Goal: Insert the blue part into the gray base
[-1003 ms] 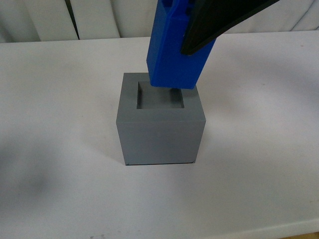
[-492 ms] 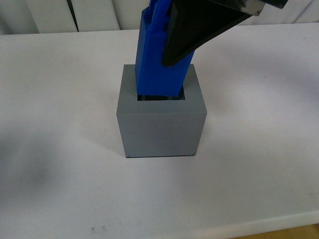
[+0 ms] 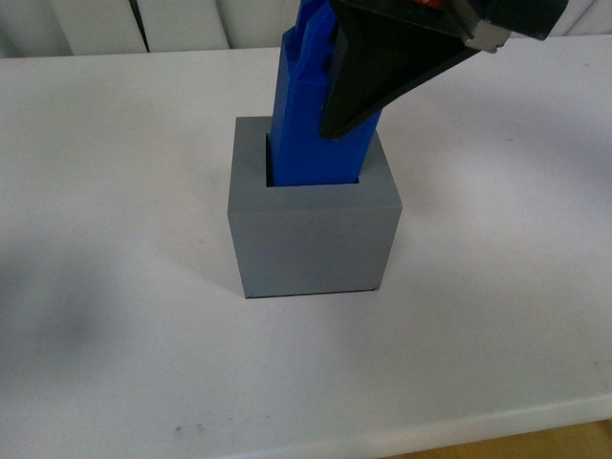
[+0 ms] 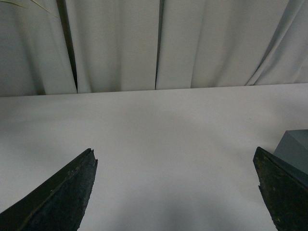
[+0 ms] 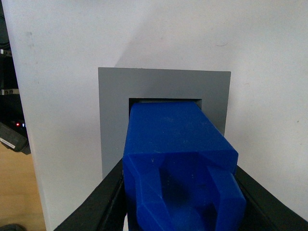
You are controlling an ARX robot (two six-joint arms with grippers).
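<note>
The gray base (image 3: 314, 239) stands on the white table in the middle of the front view. The blue part (image 3: 301, 134) stands upright with its lower end down inside the base's square recess. My right gripper (image 3: 356, 91) is shut on the blue part's upper half, its black fingers on either side. In the right wrist view the blue part (image 5: 178, 159) fills the space between the fingers and enters the base (image 5: 115, 110) below. My left gripper (image 4: 175, 192) is open and empty over bare table, with a corner of the base (image 4: 294, 147) beside one finger.
The white table (image 3: 115, 287) extends all round the base; its front edge (image 3: 459, 430) runs along the bottom of the front view. White curtains (image 4: 159, 43) hang behind the table's far edge. A floor and dark equipment (image 5: 12, 134) show beyond the table's side edge.
The blue part has come down from above the base's rim into the recess and now sits deeper, more upright. The right gripper came down with it.
</note>
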